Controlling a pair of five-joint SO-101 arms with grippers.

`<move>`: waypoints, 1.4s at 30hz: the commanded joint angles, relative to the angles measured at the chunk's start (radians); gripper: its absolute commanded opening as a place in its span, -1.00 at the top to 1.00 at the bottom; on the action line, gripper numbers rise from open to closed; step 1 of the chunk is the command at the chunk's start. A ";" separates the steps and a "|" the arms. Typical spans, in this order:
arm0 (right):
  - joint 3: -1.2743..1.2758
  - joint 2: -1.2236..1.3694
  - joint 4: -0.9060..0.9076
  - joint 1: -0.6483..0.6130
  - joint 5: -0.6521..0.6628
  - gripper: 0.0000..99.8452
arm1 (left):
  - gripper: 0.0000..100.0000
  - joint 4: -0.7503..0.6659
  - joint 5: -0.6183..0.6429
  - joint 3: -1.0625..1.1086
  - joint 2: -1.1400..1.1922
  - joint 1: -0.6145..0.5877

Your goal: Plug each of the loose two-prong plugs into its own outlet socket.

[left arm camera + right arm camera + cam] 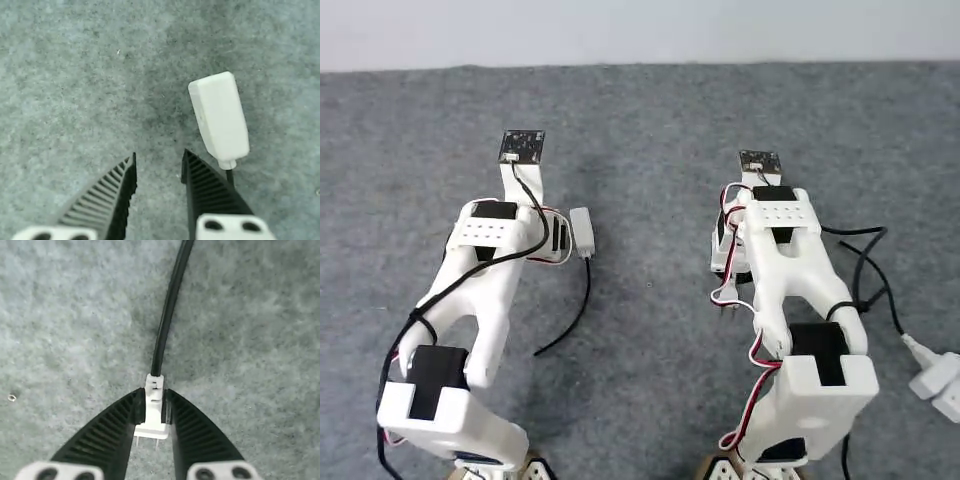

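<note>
One plug (pixel 151 430) in right tool (pixel 153 391), one socket (pixel 220 117) loose

A: High view, from where?
B: From above and behind both arms, fixed, looking down and forward over the grey carpet (pixel 650 120), rather far.
A: And wrist views?
B: From each wrist, facing down, very near the carpet.
A: Shared with high view?
B: White socket block (pixel 220 117) for left, white plug (pixel 151 416) for right.
</note>
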 commanded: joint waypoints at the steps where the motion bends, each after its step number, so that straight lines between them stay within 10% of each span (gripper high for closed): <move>1: -0.026 -0.010 0.005 0.005 -0.012 0.88 | 0.71 -0.023 -0.009 -0.028 -0.020 -0.005; 42: -0.146 0.058 0.136 0.004 0.015 0.98 | 0.71 -0.023 -0.041 -0.015 -0.011 0.026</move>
